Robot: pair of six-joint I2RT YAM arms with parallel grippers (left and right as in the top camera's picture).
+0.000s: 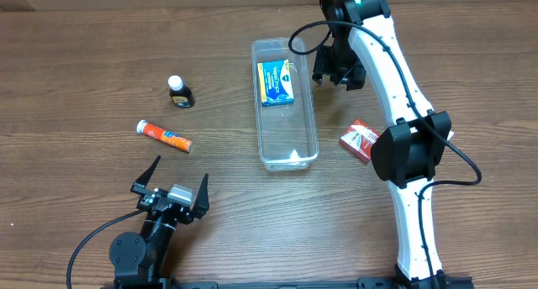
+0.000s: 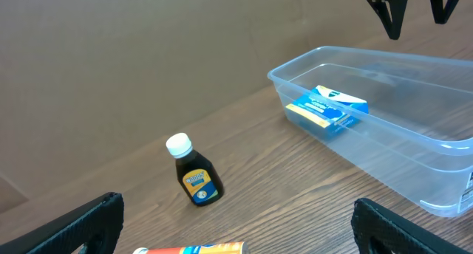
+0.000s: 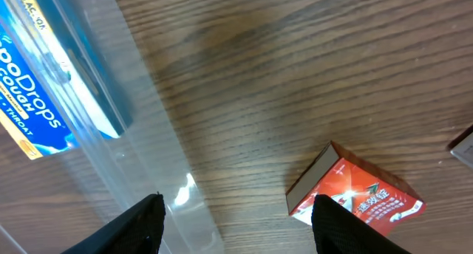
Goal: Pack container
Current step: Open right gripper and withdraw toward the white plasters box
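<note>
Beside the container [image 1: 286, 146], right hand [image 3: 238, 208] is hovering, fingers apart, empty; left hand [image 1: 180, 171] is gaping wide, empty.

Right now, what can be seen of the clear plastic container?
The container is a long, narrow, clear plastic bin with rounded corners and a rim, upright and lidless on the wooden table. A blue box lies flat inside at its far end; the near end is bare.
</note>
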